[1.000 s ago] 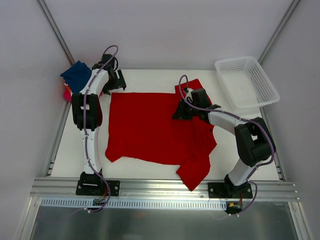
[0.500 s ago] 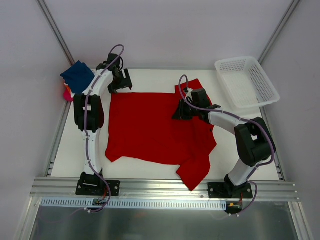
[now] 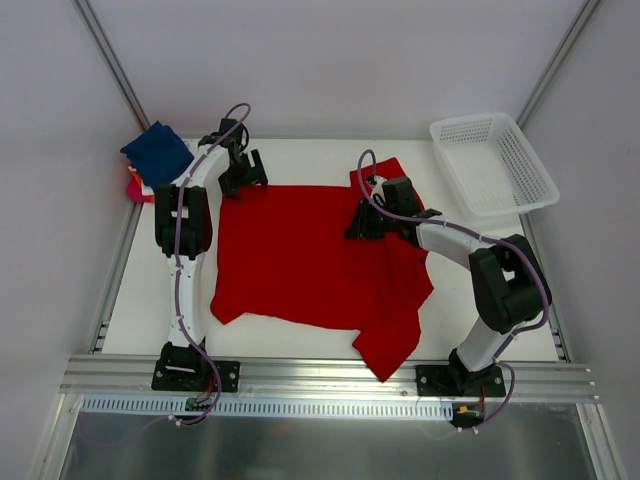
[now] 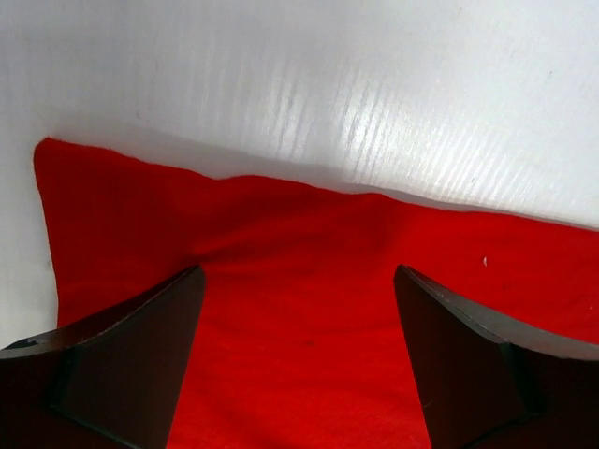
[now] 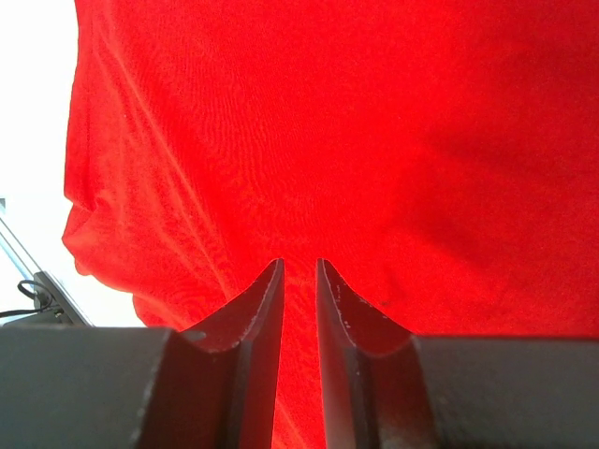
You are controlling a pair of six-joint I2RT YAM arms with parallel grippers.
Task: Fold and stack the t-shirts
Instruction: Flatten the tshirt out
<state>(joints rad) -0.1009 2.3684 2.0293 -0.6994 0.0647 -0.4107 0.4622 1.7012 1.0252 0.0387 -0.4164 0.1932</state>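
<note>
A large red t-shirt (image 3: pixel 300 250) lies spread on the white table, its right side rumpled and one sleeve hanging toward the near edge. My left gripper (image 3: pixel 243 172) hovers over the shirt's far-left corner. In the left wrist view it (image 4: pixel 299 281) stands open, with flat red t-shirt (image 4: pixel 309 224) cloth beneath and nothing between the fingers (image 4: pixel 122 355). My right gripper (image 3: pixel 362 222) hovers over the shirt's right half. In the right wrist view it (image 5: pixel 299 267) has narrow jaws, nearly shut and empty above the red t-shirt (image 5: pixel 328 112). A folded navy t-shirt (image 3: pixel 155 152) sits on magenta and orange ones (image 3: pixel 133 185) at far left.
A white mesh basket (image 3: pixel 492 165) stands at the back right, off the table's corner. Bare white table (image 3: pixel 150 300) shows left of the shirt and along the far edge (image 4: pixel 328 75). Metal frame rails run along the near edge and both sides.
My left gripper has shifted right along the far edge, to the red t-shirt's far-left corner. The right arm and the shirt have not moved.
</note>
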